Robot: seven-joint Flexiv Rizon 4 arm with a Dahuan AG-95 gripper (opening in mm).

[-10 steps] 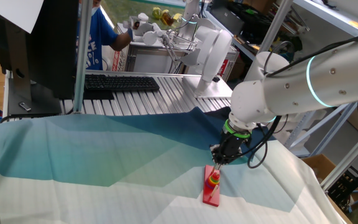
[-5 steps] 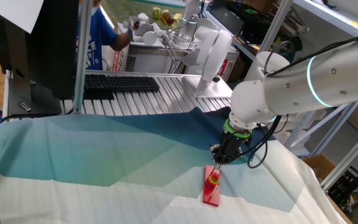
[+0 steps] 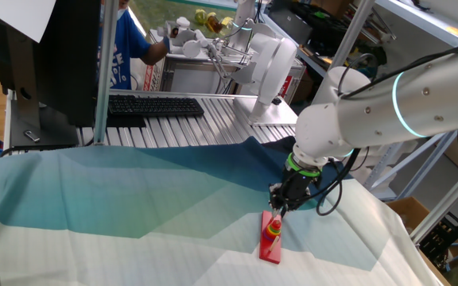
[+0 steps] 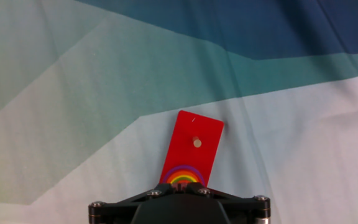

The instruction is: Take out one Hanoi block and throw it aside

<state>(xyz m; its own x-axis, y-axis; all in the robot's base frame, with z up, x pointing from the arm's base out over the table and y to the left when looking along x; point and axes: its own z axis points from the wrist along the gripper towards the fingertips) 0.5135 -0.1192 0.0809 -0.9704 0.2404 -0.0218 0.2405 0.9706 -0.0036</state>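
1. Workshop clutter fills the background: metal shelving, a black keyboard on a ribbed metal bench, and a person in a blue shirt at the far side.
2. Tablecloth, faceted in blue, teal and pale grey, covers the table and shows creases.
3. White arm with a glowing teal ring reaches down from the right to the cloth.
4. Gripper hangs directly over the stacked rings; whether its fingers are apart or together cannot be told, since the hand view shows only the black housing.
5. Red base board lies flat, with one bare pale peg on it.
6. Ring stack sits on the board, showing concentric purple, yellow and green bands.
7. Hanoi block is the small red ring at the stack's top, just beneath the gripper.
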